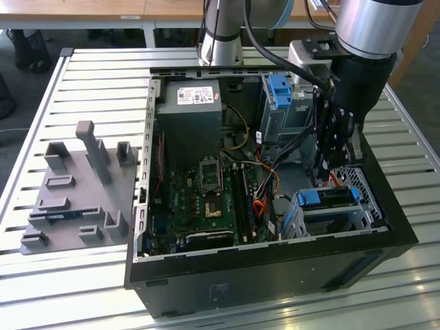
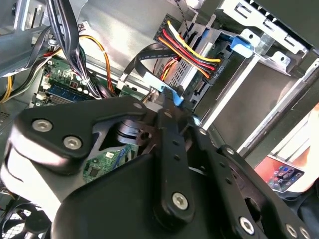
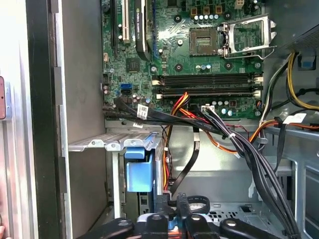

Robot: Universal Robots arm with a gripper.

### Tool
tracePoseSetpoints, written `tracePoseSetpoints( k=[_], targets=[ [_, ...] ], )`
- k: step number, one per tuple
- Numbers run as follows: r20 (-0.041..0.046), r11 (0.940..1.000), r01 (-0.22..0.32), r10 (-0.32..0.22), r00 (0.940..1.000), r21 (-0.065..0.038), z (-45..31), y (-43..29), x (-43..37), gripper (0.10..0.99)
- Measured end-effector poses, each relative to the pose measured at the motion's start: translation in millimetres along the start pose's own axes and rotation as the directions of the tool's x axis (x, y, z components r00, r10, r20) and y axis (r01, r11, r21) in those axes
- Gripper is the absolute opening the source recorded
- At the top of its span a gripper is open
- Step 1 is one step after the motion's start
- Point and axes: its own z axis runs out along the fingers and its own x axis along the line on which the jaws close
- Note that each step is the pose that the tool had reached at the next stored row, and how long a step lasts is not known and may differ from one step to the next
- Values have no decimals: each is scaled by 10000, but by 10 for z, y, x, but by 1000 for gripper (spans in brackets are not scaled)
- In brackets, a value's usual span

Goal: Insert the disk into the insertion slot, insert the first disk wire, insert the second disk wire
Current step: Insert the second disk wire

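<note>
**Gripper pinches a blue plug at the back of the seated disk**

The gripper [image 1: 328,180] reaches down into the open case [image 1: 275,275], fingers drawn narrow around a blue plug [image 2: 172,96] on the end of a flat black wire [image 2: 142,55]. Directly under and just past the fingertips, the disk [image 1: 328,198] lies in its blue carrier inside the slot [image 1: 363,189], the perforated cage in the corner of the case. Just beyond the plug, a black connector [image 2: 199,67] fed by coloured wires [image 2: 187,47] sits against the disk's back edge. Whether it is fully home cannot be told, nor whether the blue plug touches the disk. The motherboard [image 3: 199,50] lies to one side of the gripper, well apart. Behind the arm, away from the fingertips, stands a taller cage [image 1: 278,103] with a blue latch.
</note>
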Motion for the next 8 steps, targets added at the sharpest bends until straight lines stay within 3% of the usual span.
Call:
tracePoseSetpoints(
  k=[1,3,8],
  targets=[
    [1,10000,0,0,10000,0,1,0,0,224],
    [3,10000,0,0,10000,0,2,0,0,141],
    [-7,10000,0,0,10000,1,3,0,0,141]
  ],
)
